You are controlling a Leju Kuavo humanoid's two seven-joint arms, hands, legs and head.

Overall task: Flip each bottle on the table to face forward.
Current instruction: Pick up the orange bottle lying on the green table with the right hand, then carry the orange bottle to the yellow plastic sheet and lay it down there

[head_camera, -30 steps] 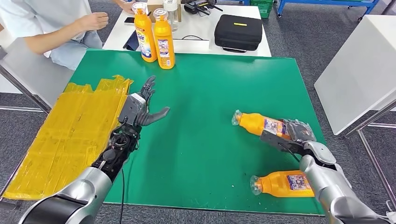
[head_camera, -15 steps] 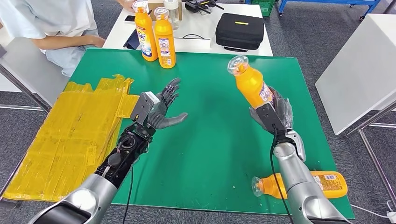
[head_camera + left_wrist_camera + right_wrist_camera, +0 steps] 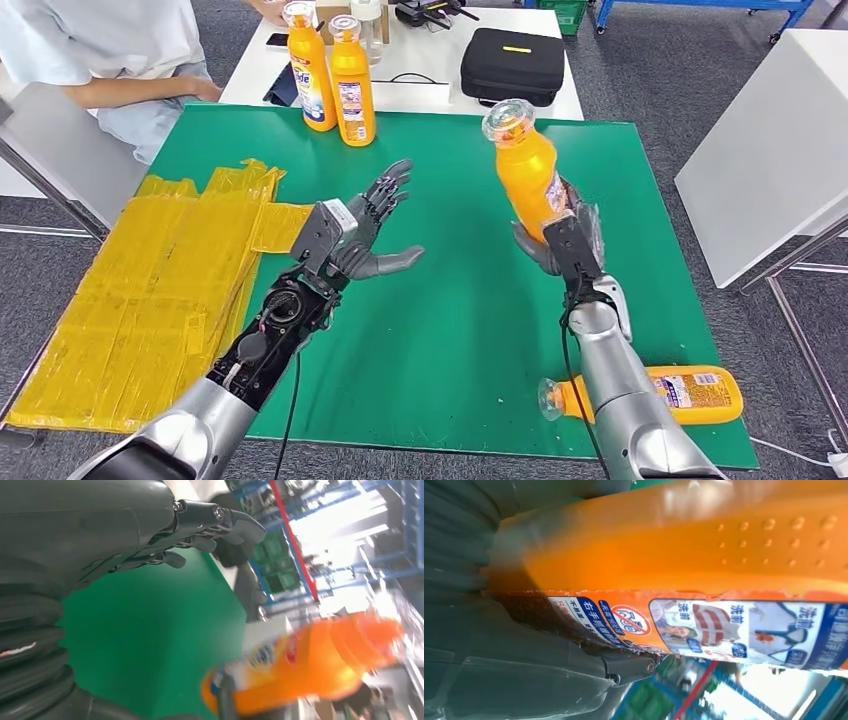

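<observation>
Head cam: high on the body, looking forward and down over the green table [image 3: 440, 330]; both arms come in from below, white table [image 3: 420, 95] and floor beyond. Widest view.

Left wrist cam: close behind the left hand [image 3: 150, 535], picture turned, looking across the table [image 3: 150, 615] toward the held bottle [image 3: 310, 670], which is blurred; blue shelving behind.

Right wrist cam: very near, right hand [image 3: 519, 665] and held bottle [image 3: 704, 555] against the lens, label [image 3: 704, 627] readable, background out of focus.

Overlap: held bottle [image 3: 527, 175] is in all three; head and left wrist also share the green table and left hand [image 3: 360, 235].
</observation>
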